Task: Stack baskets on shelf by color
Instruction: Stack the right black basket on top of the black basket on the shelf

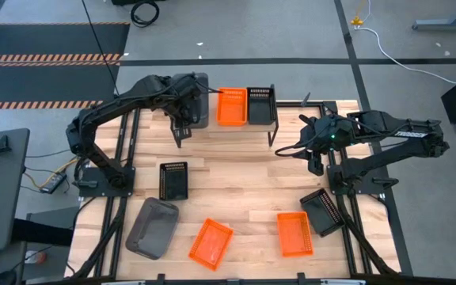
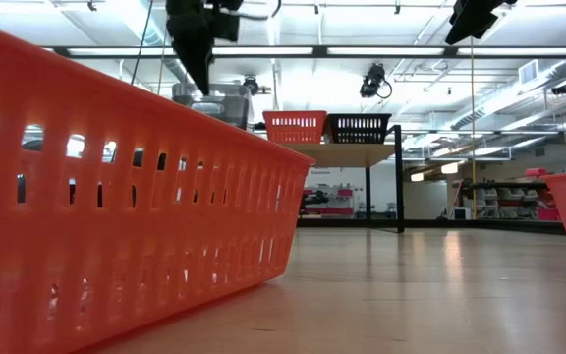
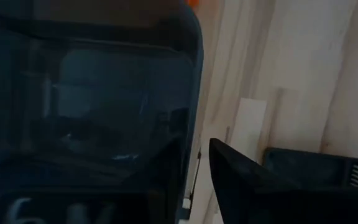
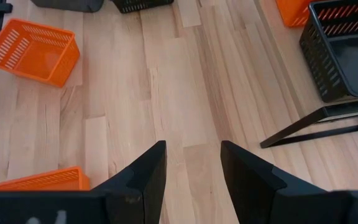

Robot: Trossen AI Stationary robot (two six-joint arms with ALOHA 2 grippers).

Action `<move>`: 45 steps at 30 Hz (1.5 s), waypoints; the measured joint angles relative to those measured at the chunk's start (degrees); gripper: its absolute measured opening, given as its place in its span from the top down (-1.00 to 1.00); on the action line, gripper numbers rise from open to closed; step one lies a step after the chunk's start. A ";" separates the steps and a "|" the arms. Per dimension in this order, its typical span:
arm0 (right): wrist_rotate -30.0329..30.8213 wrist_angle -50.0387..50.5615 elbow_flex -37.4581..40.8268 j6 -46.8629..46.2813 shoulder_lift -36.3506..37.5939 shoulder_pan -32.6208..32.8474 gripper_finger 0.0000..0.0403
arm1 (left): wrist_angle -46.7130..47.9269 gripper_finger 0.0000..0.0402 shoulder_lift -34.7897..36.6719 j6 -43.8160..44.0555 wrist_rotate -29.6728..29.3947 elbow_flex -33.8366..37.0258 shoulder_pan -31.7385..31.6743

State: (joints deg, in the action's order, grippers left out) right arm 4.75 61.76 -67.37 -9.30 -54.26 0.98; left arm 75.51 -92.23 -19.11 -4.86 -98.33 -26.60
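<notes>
While no writing reads, left gripper (image 1: 182,129) straddles grey basket (image 1: 194,101), jaws parted

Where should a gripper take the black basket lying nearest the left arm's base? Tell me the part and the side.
Grip a long side wall of the black basket from straight above. It sits upright with its open top facing up, so the thin rim is exposed: one finger can drop inside and one outside. It almost touches the grey basket at its near end, leaving little room there. The left gripper looks closest.
</notes>
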 joint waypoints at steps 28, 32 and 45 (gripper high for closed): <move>-1.68 0.21 0.00 -5.29 -5.45 6.67 0.21 | -0.97 0.52 0.83 18.96 -1.43 3.75 37.99; -3.50 0.43 1.15 -8.86 -6.52 9.48 0.21 | -7.36 0.52 0.83 20.62 -1.45 9.43 41.76; -8.56 3.25 17.54 -33.33 -7.64 22.46 0.12 | -11.39 0.53 0.83 26.17 -2.62 19.15 42.97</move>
State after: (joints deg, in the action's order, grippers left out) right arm -3.81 65.01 -49.83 -42.63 -61.90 23.44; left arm 64.12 -91.39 7.06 -7.49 -79.18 16.37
